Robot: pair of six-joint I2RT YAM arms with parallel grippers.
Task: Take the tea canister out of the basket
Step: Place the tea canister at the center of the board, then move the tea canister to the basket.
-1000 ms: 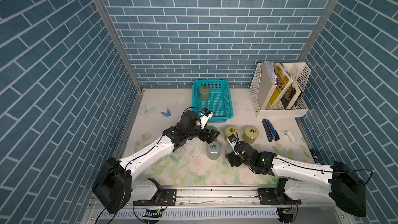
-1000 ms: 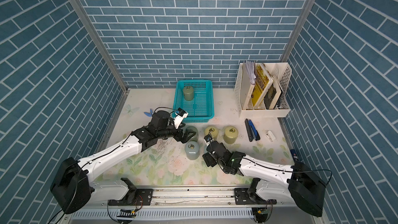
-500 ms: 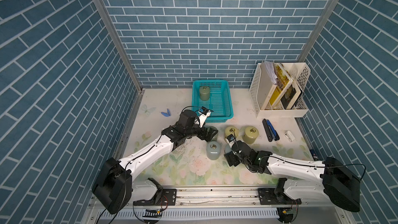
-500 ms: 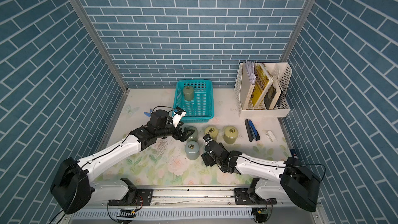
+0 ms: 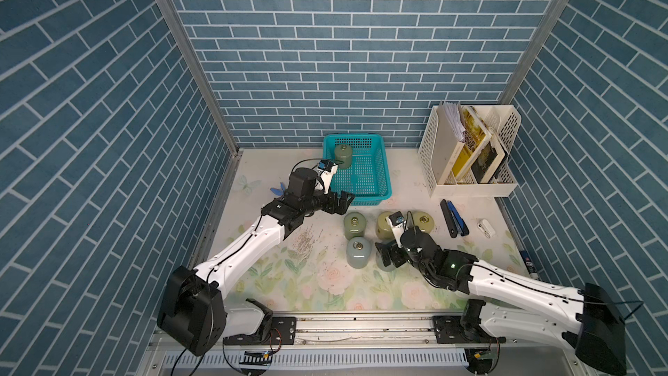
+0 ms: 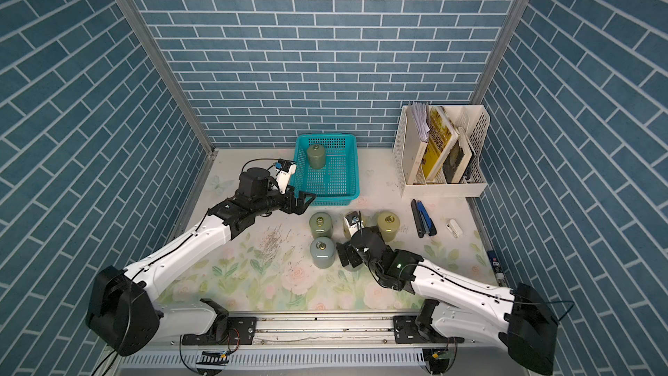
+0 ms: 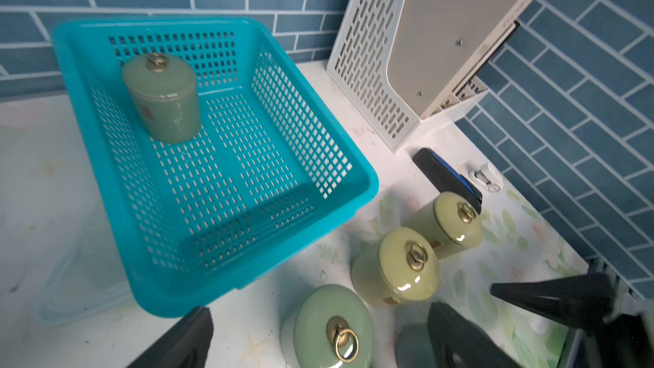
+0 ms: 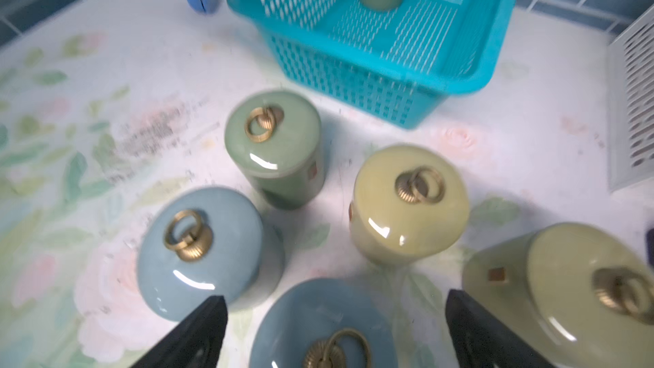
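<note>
Near seven o'clock of the basket [image 5: 356, 136], your left hand [image 5: 345, 202], apart, is risking catching its rim; your right hand [image 8: 335, 297], apart too, is risking toppling bench canisters [image 5: 358, 252].

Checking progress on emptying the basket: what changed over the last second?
The left gripper drew back from the green canister toward the basket, jaws open. The right gripper opened wider around a blue canister. The tea canister inside the basket and the others stayed put.
</note>
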